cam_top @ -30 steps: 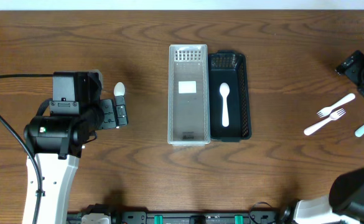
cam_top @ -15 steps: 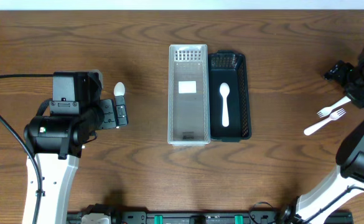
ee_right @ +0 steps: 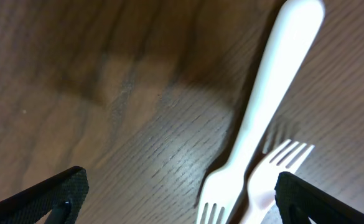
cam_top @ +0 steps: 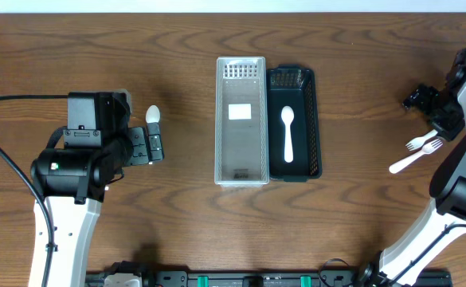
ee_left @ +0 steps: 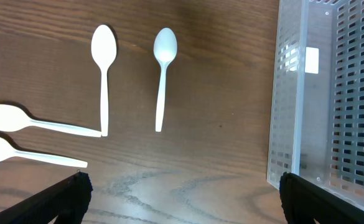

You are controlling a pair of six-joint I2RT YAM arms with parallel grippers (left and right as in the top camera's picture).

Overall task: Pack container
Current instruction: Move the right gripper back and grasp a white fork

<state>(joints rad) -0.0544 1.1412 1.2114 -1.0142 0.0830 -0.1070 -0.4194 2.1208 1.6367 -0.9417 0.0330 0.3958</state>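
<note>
The right jaws hung spread over two forks (ee_right: 252,124) on the counter (ee_right: 76,93), likely to take one; the left jaws, spread too, hung over spare spoons (ee_left: 162,93). One spoon (cam_top: 288,139) lay already in the black container (cam_top: 304,155).

I'm working at what looks like a robotics lab bench: a bare wood-grain table (cam_top: 360,215), with a thick black cable (cam_top: 21,98) trailing to the left arm (cam_top: 65,171). An equipment rail (cam_top: 233,280) with green fittings lines the near edge.
</note>
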